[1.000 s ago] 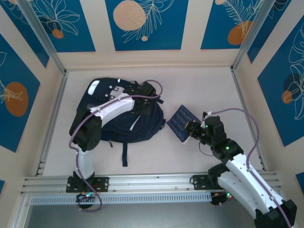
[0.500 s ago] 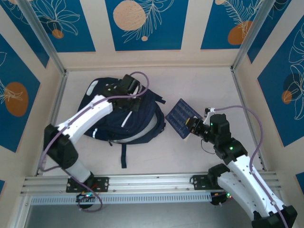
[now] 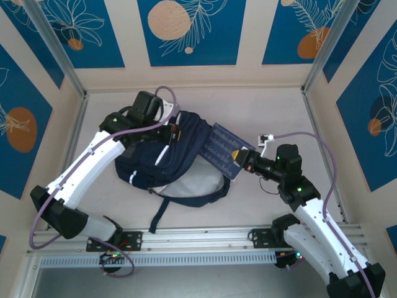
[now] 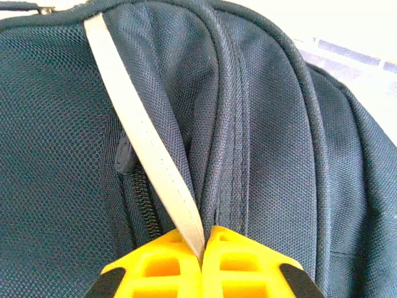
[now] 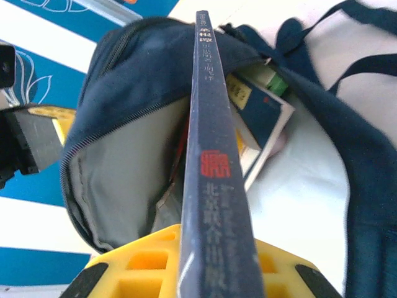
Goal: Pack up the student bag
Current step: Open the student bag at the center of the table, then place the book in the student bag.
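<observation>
From above, the student bag [image 3: 186, 146] lies left of centre on the surface [image 3: 279, 112], with my left tool [image 3: 172, 132] on its far side. At my left wrist, that tool is pinched shut on the bag's white stripe [image 4: 142, 143]. At my right wrist, my right tool [image 5: 211, 248] grips a navy book [image 5: 208, 93] edge-on at the bag's open mouth.

**Top view.** My left arm [image 3: 93, 160] covers the side of the student bag [image 3: 189, 148] that faces the bench's far left corner. The left gripper [image 3: 172, 132] is too small there for me to separate its fingers. The booklet's [image 3: 220, 148] near end is hidden inside the right gripper [image 3: 240, 158].

**Left wrist view.** The bottom edge cuts off the yellow fingers [image 4: 155, 273]. The white stripe's [image 4: 139, 136] lower end disappears between them.

**Right wrist view.** The booklet's spine hides part of the books [image 5: 265, 115] inside the bag. Its lettering blurs towards the bottom edge.
</observation>
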`<state>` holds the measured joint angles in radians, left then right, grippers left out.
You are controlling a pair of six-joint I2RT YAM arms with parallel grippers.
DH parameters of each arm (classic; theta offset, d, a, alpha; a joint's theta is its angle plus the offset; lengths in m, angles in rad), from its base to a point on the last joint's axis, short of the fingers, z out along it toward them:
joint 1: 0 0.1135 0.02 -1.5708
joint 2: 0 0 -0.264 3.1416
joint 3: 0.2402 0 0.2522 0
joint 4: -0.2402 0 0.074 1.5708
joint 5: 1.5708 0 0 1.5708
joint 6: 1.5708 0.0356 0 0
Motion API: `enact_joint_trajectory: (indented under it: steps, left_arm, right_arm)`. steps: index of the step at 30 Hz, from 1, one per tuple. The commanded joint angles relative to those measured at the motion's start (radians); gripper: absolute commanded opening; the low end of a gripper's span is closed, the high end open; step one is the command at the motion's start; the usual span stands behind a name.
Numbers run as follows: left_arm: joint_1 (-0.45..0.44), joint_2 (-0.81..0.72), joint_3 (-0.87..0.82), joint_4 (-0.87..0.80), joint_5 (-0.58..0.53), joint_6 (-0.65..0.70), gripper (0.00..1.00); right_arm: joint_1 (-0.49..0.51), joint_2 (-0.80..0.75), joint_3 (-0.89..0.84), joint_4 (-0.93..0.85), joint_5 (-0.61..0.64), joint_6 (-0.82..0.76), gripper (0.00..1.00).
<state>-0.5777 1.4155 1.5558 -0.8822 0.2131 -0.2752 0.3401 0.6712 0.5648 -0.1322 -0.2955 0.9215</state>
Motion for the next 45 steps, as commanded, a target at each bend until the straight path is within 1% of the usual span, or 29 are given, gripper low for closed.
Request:
enact_joint_trajectory:
  steps: [1, 8, 13, 18, 22, 28, 33, 36, 39, 41, 43, 45]
  left_arm:
    - [0.050, -0.073, 0.091, 0.174, 0.134, -0.061, 0.00]
    - [0.123, -0.078, 0.065, 0.290, 0.234, -0.198, 0.00]
    - [0.128, -0.058, 0.083, 0.326, 0.296, -0.238, 0.00]
    - [0.128, -0.049, 0.084, 0.340, 0.323, -0.249, 0.00]
    - [0.128, -0.046, 0.077, 0.364, 0.357, -0.272, 0.00]
    - [0.128, -0.059, 0.077, 0.386, 0.401, -0.280, 0.00]
    - [0.128, -0.071, 0.082, 0.400, 0.439, -0.293, 0.00]
    - [0.128, -0.071, 0.071, 0.423, 0.454, -0.318, 0.00]
    - [0.127, -0.063, 0.054, 0.463, 0.469, -0.359, 0.00]
    - [0.126, -0.057, 0.035, 0.494, 0.472, -0.390, 0.00]
    - [0.125, -0.056, 0.011, 0.533, 0.479, -0.425, 0.00]
    - [0.125, -0.058, -0.010, 0.554, 0.474, -0.442, 0.00]
  right_arm:
    - [-0.001, -0.002, -0.032, 0.100, -0.090, 0.059, 0.00]
    - [0.002, -0.014, -0.130, 0.213, -0.104, 0.162, 0.00]
    - [0.036, -0.026, -0.212, 0.382, -0.088, 0.247, 0.00]
    - [0.109, -0.017, -0.203, 0.485, -0.055, 0.231, 0.00]
    - [0.144, 0.033, -0.183, 0.506, -0.015, 0.213, 0.00]
    - [0.207, 0.230, -0.122, 0.543, 0.015, 0.171, 0.00]
    - [0.266, 0.377, -0.055, 0.518, 0.129, 0.090, 0.00]
    - [0.312, 0.479, -0.003, 0.540, 0.183, 0.058, 0.00]
    - [0.357, 0.601, 0.072, 0.552, 0.238, 0.057, 0.00]
    - [0.382, 0.690, 0.121, 0.590, 0.267, 0.066, 0.00]
    - [0.399, 0.791, 0.174, 0.639, 0.272, 0.084, 0.00]
    - [0.411, 0.908, 0.247, 0.681, 0.249, 0.118, 0.00]
